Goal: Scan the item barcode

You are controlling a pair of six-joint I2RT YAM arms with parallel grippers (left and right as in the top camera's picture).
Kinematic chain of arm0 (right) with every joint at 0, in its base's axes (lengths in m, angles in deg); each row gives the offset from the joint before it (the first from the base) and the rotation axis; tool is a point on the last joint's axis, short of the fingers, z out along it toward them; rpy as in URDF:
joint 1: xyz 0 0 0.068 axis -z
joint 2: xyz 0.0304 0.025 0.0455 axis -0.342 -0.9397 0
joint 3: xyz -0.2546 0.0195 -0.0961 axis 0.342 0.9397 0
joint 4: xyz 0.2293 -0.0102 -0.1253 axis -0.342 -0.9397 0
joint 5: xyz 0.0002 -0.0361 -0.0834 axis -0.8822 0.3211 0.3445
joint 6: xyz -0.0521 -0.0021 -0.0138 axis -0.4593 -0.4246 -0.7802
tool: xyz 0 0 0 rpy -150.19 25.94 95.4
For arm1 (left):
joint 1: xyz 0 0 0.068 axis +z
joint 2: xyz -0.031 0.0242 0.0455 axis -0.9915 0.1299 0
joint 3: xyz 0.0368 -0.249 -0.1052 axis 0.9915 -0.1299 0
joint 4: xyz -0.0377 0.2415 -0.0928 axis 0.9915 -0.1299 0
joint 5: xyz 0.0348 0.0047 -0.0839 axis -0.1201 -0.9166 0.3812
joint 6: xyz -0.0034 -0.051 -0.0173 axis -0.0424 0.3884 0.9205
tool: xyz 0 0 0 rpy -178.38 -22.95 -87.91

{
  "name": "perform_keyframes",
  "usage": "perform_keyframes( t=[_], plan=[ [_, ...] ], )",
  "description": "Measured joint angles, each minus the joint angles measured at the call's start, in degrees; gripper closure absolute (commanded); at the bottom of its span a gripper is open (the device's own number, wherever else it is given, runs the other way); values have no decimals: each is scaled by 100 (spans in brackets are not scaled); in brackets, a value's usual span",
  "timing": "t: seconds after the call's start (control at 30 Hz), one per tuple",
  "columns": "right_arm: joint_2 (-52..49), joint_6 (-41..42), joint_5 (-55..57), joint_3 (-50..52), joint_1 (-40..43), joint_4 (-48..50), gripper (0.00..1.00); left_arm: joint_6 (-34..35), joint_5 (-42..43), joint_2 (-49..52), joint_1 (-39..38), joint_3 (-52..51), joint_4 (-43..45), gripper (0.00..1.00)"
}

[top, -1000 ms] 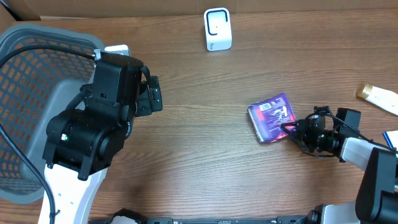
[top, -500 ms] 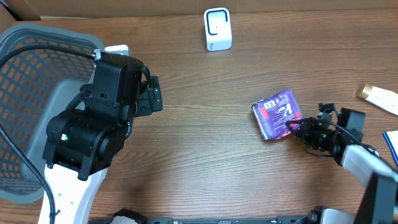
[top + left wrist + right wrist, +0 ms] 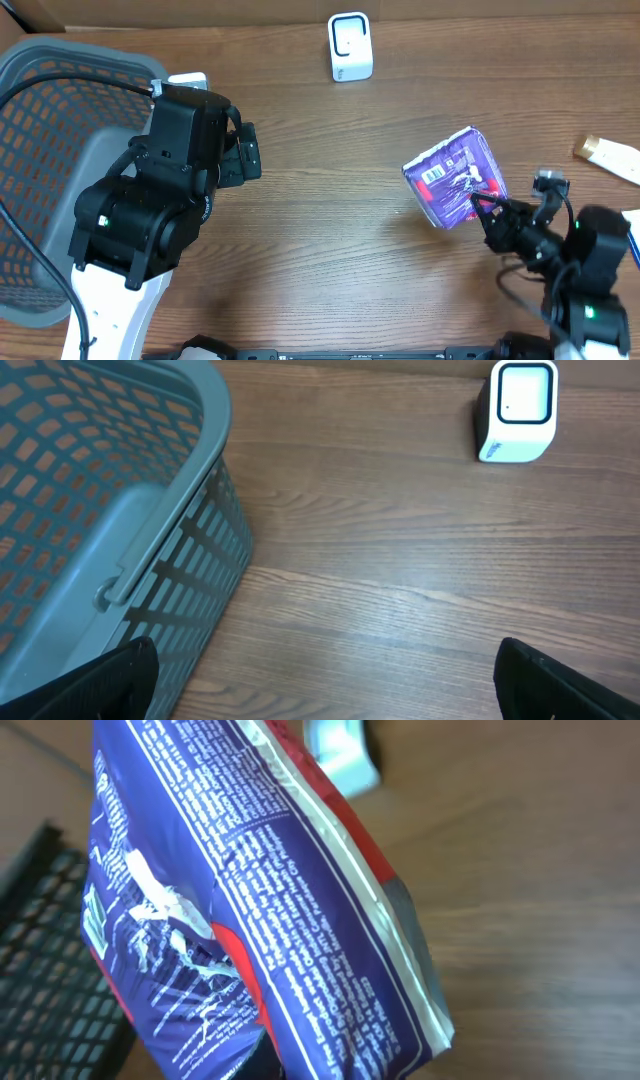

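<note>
We find the right gripper (image 3: 482, 205) closed tight on the lower right corner of the purple packet (image 3: 455, 175), with only the edge of the wrapper pinched between its jaws. The packet is on the right side of the table (image 3: 330, 250), tilted, its printed face turned upward and to the left; it appears raised off the wood. In the right wrist view the packet (image 3: 250, 910) fills most of the frame, white print on purple with a red and silver seam along its edge. The white scanner (image 3: 350, 46) stands upright near the far edge of the table, well apart from the packet. The left gripper (image 3: 330, 680) has its jaws fully spread and holds nothing; it hangs over bare wood just beside the grey basket (image 3: 60, 75), with the scanner (image 3: 517, 410) ahead of it. A cream-coloured item (image 3: 608, 155) lies at the right edge.
</note>
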Motion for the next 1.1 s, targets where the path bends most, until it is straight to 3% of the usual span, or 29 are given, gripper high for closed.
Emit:
perform_keyframes(
  t=[0.17,0.37,0.73,0.9,1.1],
  plan=[
    [846,520,-83,0,-129,9,96,0,0,0,0,0,-2,0],
    [837,1266,-83,0,-129,-107,96,0,0,0,0,0,-2,0],
    [833,1405,-2,0,-133,-109,96,0,0,0,0,0,-2,0],
    [654,951,1209,0,-210,48,96,0,0,0,0,0,-2,0],
    [-693,603,2673,7,-481,1502,96,0,0,0,0,0,-2,0]
  ],
)
